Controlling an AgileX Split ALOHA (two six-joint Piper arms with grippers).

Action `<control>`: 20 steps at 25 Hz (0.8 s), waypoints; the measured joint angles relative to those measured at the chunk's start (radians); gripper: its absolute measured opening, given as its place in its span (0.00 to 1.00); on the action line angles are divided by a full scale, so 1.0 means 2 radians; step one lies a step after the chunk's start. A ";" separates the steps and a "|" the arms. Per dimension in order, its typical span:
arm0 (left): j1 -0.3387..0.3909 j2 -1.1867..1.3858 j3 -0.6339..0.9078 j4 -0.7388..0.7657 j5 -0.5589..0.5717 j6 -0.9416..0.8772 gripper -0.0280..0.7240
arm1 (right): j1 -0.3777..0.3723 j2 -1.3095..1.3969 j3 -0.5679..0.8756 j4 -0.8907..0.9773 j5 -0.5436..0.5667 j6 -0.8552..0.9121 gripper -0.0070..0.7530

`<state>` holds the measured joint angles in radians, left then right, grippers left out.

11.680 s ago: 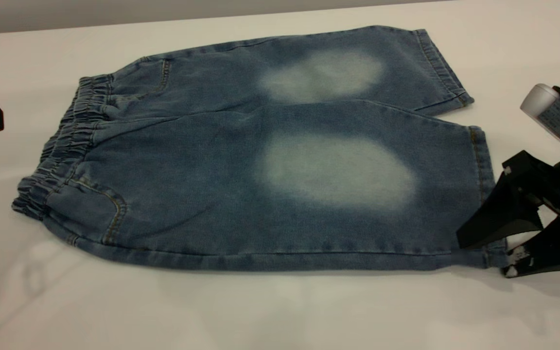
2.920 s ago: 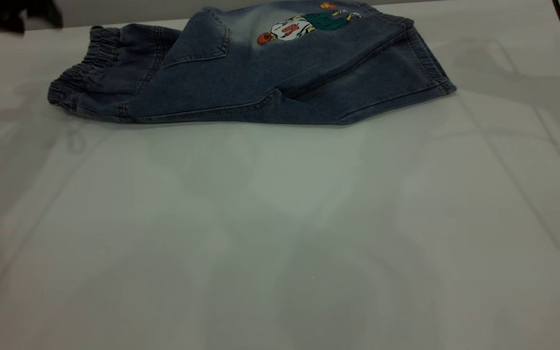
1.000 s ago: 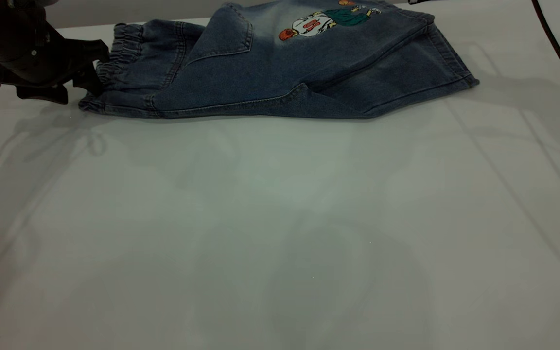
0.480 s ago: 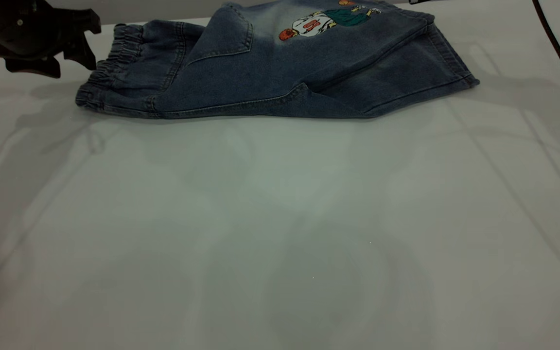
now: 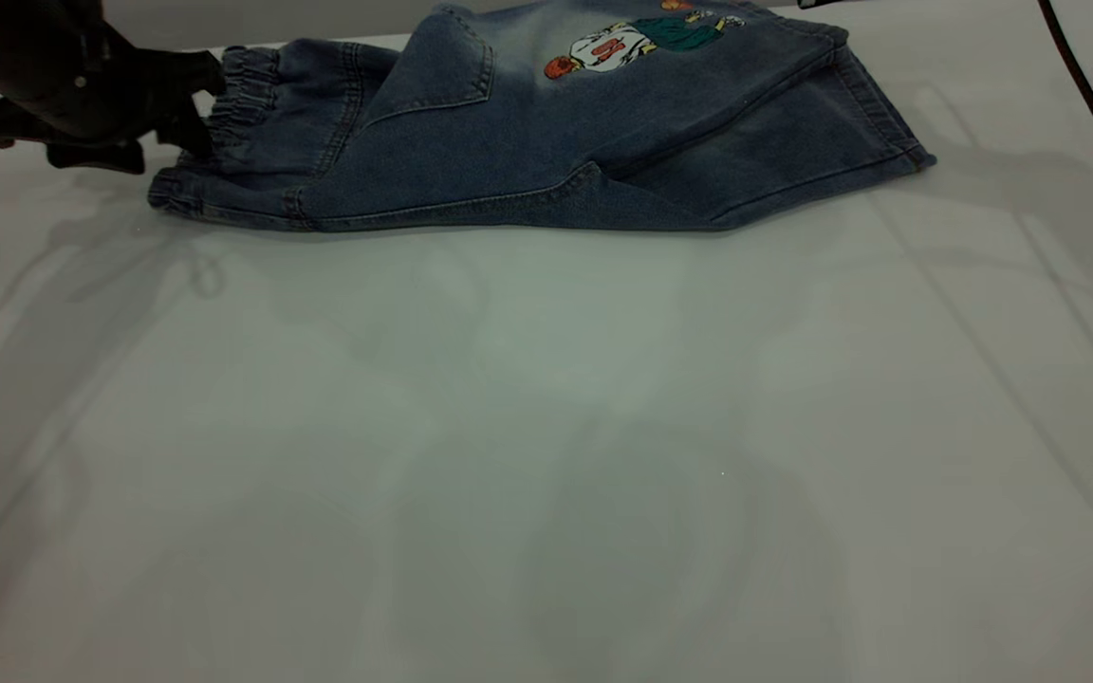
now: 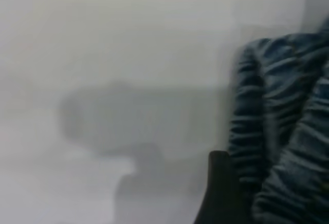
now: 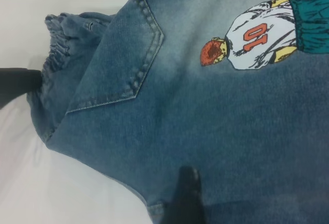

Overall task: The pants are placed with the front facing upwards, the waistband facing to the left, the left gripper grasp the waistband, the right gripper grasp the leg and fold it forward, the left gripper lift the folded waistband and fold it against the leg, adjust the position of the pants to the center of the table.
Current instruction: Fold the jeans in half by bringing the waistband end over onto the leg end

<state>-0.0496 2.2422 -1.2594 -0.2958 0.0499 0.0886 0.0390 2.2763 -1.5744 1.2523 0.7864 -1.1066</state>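
Note:
The pants (image 5: 546, 142) lie folded lengthwise at the far side of the table (image 5: 546, 427), back upward, with the cartoon print (image 5: 637, 38) on top. The ruffled waistband (image 5: 243, 104) points left. My left gripper (image 5: 197, 102) sits at the waistband's end, open, with one black prong at the band's edge and the other off to its left, over the bare table. In the left wrist view one finger (image 6: 221, 188) lies against the gathered waistband (image 6: 277, 131). My right gripper (image 7: 231, 203) hovers open over the pants (image 7: 216, 106). One dark finger (image 7: 187, 193) shows near the folded edge, holding nothing. It is out of the exterior view.
A black cable (image 5: 1092, 95) runs down the far right edge of the table. The left arm's dark body (image 5: 44, 85) fills the far left corner. Bare tabletop stretches from the pants to the near edge.
The pants, once flat with the front up, are now folded with the print on top. Half a second ago my left gripper was raised clear of the waistband; it has come back down against it.

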 joint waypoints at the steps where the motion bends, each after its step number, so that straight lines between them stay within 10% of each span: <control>1: -0.003 0.003 0.000 0.000 -0.003 0.000 0.62 | 0.000 0.000 0.000 0.000 0.000 0.000 0.76; 14: -0.007 0.017 -0.001 0.000 -0.011 0.000 0.60 | 0.000 0.000 0.000 0.000 0.000 0.003 0.76; 20: -0.008 0.024 -0.001 -0.002 -0.016 0.000 0.37 | 0.000 0.000 0.000 0.000 0.000 0.004 0.76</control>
<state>-0.0660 2.2898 -1.2613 -0.2998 0.0188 0.0877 0.0390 2.2763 -1.5744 1.2523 0.7874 -1.0990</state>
